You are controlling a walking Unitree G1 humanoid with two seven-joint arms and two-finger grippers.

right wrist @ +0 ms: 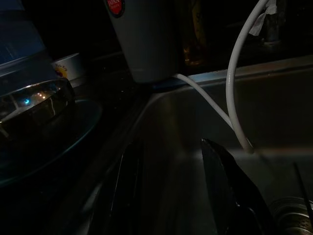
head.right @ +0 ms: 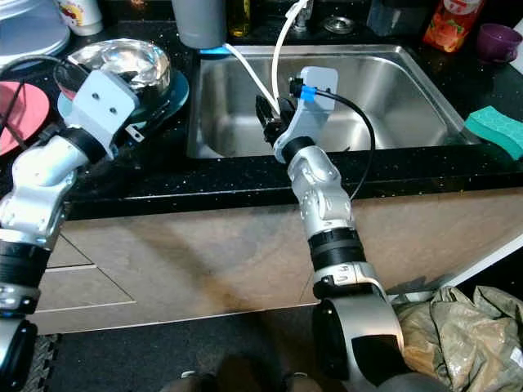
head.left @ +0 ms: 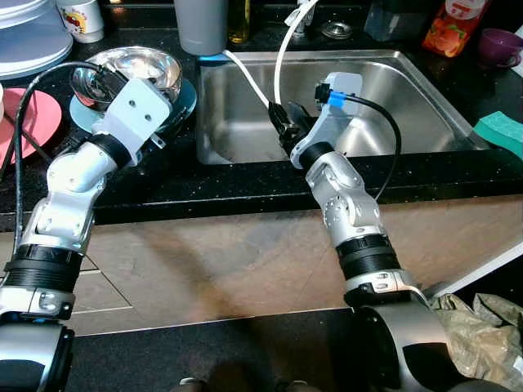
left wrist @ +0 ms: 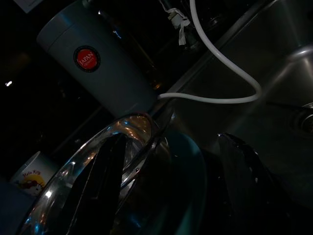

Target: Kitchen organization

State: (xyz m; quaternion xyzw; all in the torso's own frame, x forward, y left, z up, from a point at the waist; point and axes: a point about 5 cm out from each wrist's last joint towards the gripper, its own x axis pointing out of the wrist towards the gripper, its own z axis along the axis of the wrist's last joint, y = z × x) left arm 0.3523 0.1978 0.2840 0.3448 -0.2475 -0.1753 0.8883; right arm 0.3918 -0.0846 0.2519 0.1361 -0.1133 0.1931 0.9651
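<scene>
The left gripper (left wrist: 161,191), fingers spread, straddles the rim of a steel bowl (head.left: 135,69) sitting on a blue plate (head.left: 184,102) left of the sink (head.left: 409,90). The right gripper (right wrist: 171,191) hovers over the sink, fingers apart, holding nothing

Steel bowl (head.left: 135,72) upright on blue plate (head.left: 185,101)

Black speckled countertop (head.left: 245,184) above beige cabinet fronts (head.left: 221,253), dark floor (head.left: 204,351).
</scene>
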